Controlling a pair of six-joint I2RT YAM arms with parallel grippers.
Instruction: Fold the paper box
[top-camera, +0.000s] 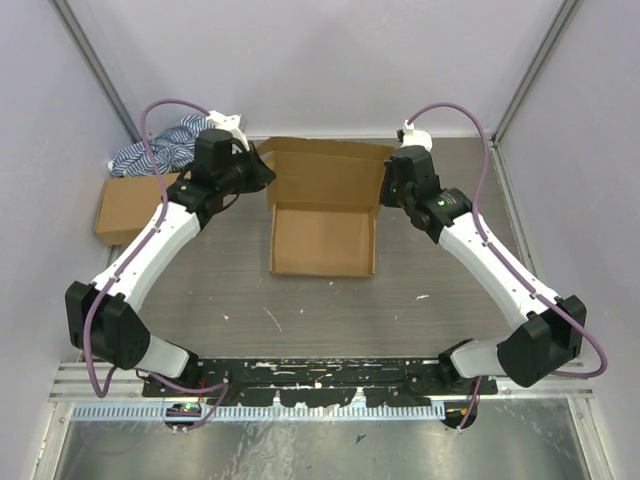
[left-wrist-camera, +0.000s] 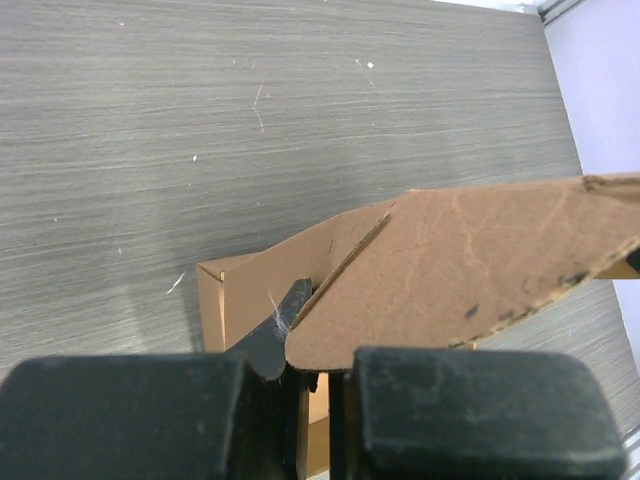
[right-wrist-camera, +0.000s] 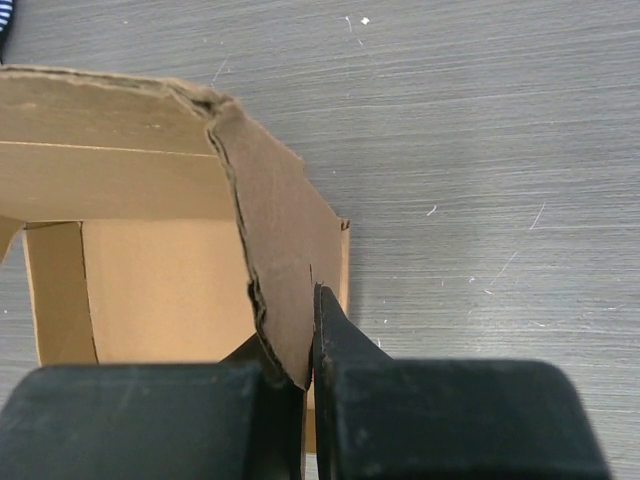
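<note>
The paper box (top-camera: 322, 238) sits mid-table as a shallow brown tray with its lid (top-camera: 325, 170) raised at the back. My left gripper (top-camera: 262, 172) is shut on the lid's left side flap (left-wrist-camera: 470, 270), seen close in the left wrist view. My right gripper (top-camera: 388, 185) is shut on the lid's right side flap (right-wrist-camera: 285, 270), which stands between its fingers (right-wrist-camera: 340, 340). The tray's inside (right-wrist-camera: 165, 290) shows below the right flap.
A smaller ready-made brown cardboard box (top-camera: 132, 207) lies at the left wall, with a blue-and-white striped cloth (top-camera: 160, 148) behind it. Grey walls close in the table on three sides. A metal rail (top-camera: 320, 385) runs along the near edge.
</note>
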